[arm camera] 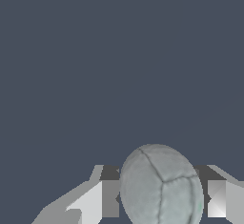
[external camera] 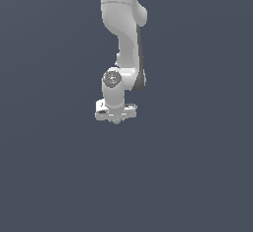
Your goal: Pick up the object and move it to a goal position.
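The object (arm camera: 161, 189) is a small pale grey-green ball with dark seam lines, filling the space between my gripper's (arm camera: 163, 200) two fingers in the wrist view. One finger (arm camera: 110, 198) meets the ball on one side, and the other finger (arm camera: 216, 198) meets it on the opposite side. In the exterior view the ball (external camera: 116, 122) is a tiny speck just under the white hand, at my gripper (external camera: 116, 119). My gripper is shut on it. The ball's lower part is cut off by the wrist view's edge.
A plain dark blue-grey surface (external camera: 197, 176) fills both views. The white arm (external camera: 123, 33) comes down from the top of the exterior view, with a round dark-grey joint cap (external camera: 112, 78) above the hand.
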You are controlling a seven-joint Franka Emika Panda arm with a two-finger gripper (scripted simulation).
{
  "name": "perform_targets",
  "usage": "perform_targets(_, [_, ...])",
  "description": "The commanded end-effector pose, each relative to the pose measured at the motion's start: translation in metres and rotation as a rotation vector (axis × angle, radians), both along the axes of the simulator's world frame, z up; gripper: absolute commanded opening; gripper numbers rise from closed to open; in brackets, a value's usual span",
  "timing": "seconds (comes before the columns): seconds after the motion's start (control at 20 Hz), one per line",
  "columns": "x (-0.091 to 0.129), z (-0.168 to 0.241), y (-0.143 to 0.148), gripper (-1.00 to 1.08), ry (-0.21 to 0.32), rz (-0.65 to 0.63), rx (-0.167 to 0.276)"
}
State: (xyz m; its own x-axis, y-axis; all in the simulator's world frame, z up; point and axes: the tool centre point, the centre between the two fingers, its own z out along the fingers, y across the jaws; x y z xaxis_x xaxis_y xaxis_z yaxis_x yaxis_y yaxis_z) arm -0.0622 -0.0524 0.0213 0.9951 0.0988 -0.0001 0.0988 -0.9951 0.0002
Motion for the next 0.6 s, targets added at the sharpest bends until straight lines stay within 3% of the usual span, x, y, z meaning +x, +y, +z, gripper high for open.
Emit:
perform_targets(0.0, [0.000, -0.001, 0.000, -1.00, 0.000, 0.000, 0.000])
perform_targets(0.55, [0.007, 0.021, -0.010, -1.00, 0.000, 0.000, 0.000])
